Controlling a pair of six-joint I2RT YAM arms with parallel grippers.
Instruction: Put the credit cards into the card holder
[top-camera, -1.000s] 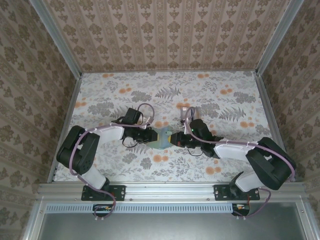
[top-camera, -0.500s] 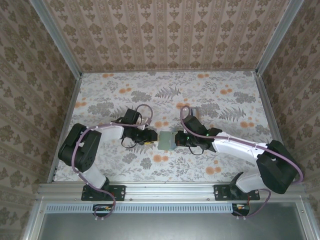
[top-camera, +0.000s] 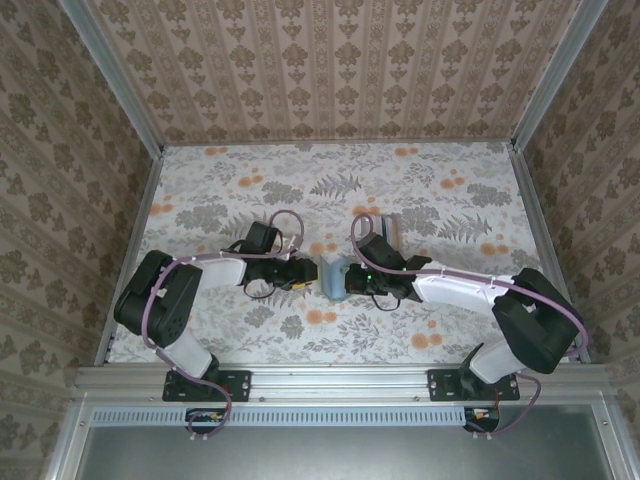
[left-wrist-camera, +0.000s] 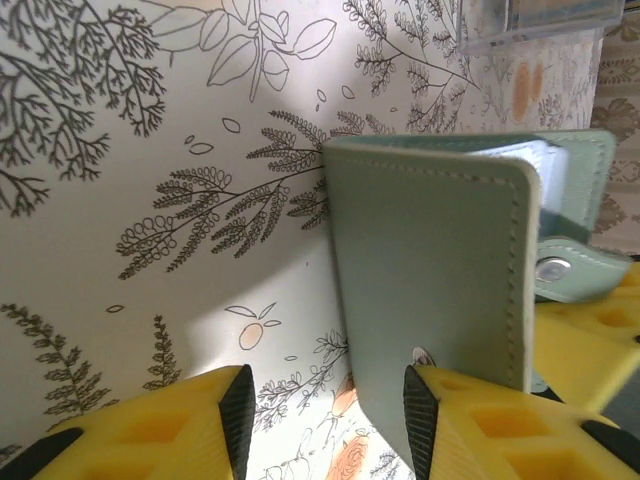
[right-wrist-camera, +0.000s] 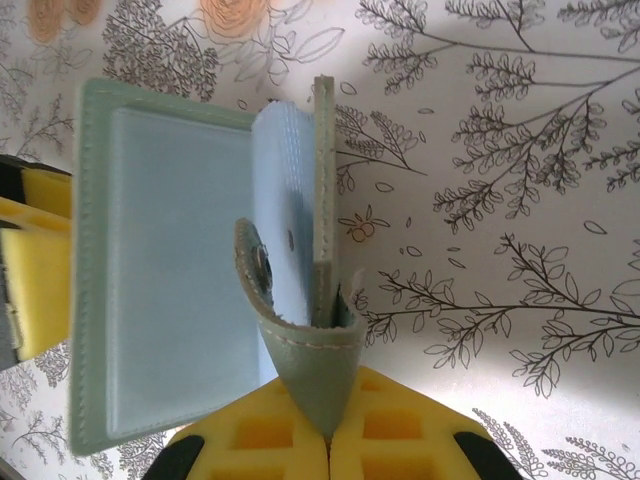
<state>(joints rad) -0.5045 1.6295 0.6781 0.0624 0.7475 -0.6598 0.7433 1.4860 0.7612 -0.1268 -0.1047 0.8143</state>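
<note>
Card holder (top-camera: 330, 276) midway between the left and right edges of the table (top-camera: 200, 190), somewhat nearer the near edge than the far one, flanked by left gripper (top-camera: 306, 272) and right gripper (top-camera: 346, 282). Table surface printed with grey foliage and orange blossoms, enclosed on three sides by patterned panels (top-camera: 330, 70). Left arm (top-camera: 170, 290) and right arm (top-camera: 480, 295) extended inward from the near edge, wrists facing each other. Holder sage-green outside, pale blue-green inside, half open: one leaf broad to the right wrist camera, the other seen edge-on. Right gripper's yellow fingers pressed together on the closure strap (right-wrist-camera: 300, 360), looped down from the holder's edge. Left gripper's fingers apart, bare table between them, one fingertip (left-wrist-camera: 440, 400) against the lower edge of the outer cover. Clear plastic case (left-wrist-camera: 530, 30) beyond the holder toward the far edge, contents not discernible. Metal snap stud (left-wrist-camera: 548, 268) on the strap.
</note>
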